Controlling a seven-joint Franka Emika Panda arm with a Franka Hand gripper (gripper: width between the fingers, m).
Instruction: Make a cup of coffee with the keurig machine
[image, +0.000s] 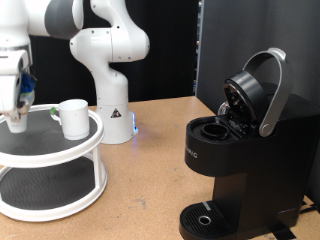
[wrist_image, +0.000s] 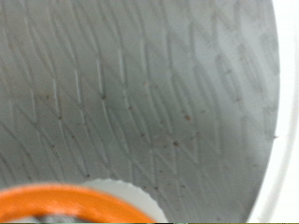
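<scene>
My tool (image: 14, 124) sits at the exterior view's far left, down over the top tier of a white two-tier round rack (image: 48, 150), fingertips at or just above the tier's grey mat. The fingers are closed on a small white cup-shaped thing, visible below them.

Wrist view: mostly grey ribbed mat and the rack's white rim (wrist_image: 273, 168), plus a blurred orange ring (wrist_image: 75, 203) at the frame edge, can't identify it.

The cup (image: 74, 117) stands upright on the same top tier, just to the right of my tool, not touching it. Long axis vertical, mouth up. Handle looks to be on its left side, towards my tool, but it's small and hard to read. Can't see inside it.

Further right, my arm's white base (image: 112, 110) stands on the wooden surface (image: 150, 190), behind the rack.

The keurig machine (image: 235, 170) is on the right, well apart from the cup. Long axis vertical, front faces the exterior view's lower left. Its lid (image: 255, 92) is tilted up and back, silver-grey handle raised, pod chamber (image: 215, 128) exposed; contents too dark to tell. Drip base (image: 205, 218) at bottom has no cup on it.
</scene>
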